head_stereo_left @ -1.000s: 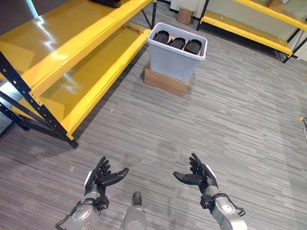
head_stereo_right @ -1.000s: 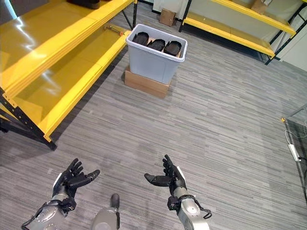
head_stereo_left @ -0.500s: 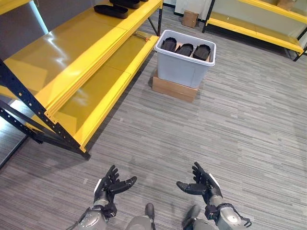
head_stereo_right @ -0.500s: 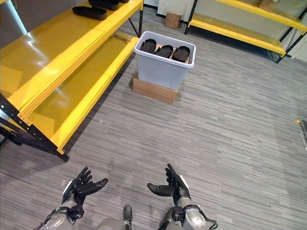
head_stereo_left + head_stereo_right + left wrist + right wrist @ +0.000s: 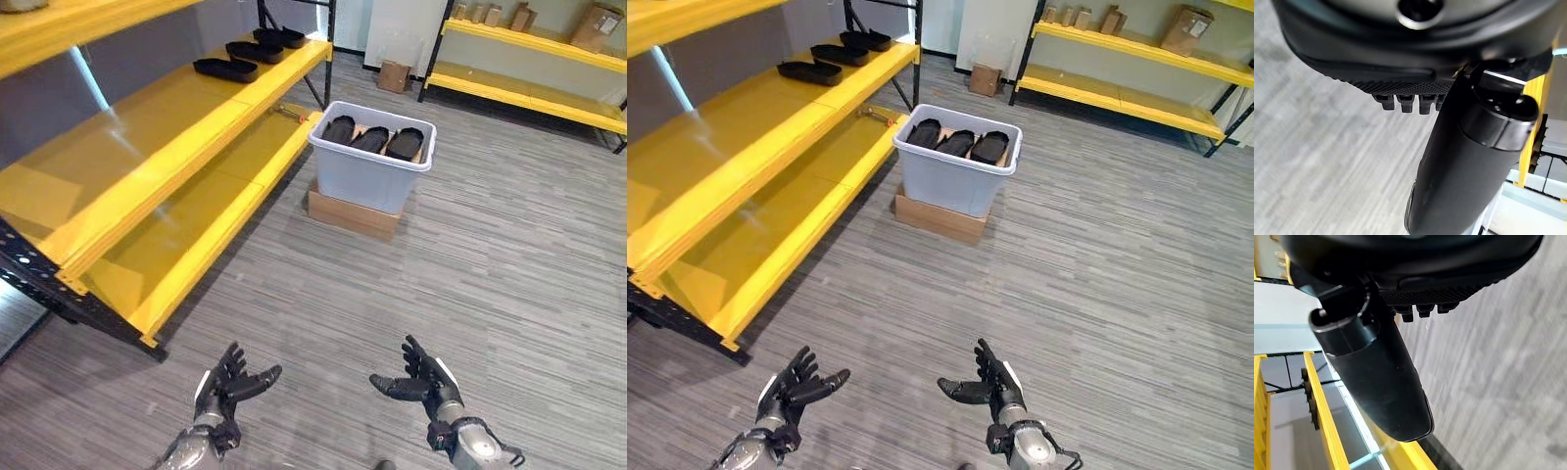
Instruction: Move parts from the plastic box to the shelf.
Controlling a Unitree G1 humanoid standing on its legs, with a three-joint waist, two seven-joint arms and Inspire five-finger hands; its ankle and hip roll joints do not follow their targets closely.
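approach step: left hand [image 5: 227, 380] and right hand [image 5: 419, 377] released, empty, well short of plastic box [image 5: 372, 167]. next: walk up, grasp part [image 5: 405, 144], carry to shelf [image 5: 157, 127].

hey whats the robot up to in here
It is moving black parts from the grey plastic box to the yellow shelf. Right now both hands are open and empty, the left hand and right hand held out low over the floor, well short of the box. Three parts sit in the box; a few others already lie on the shelf.
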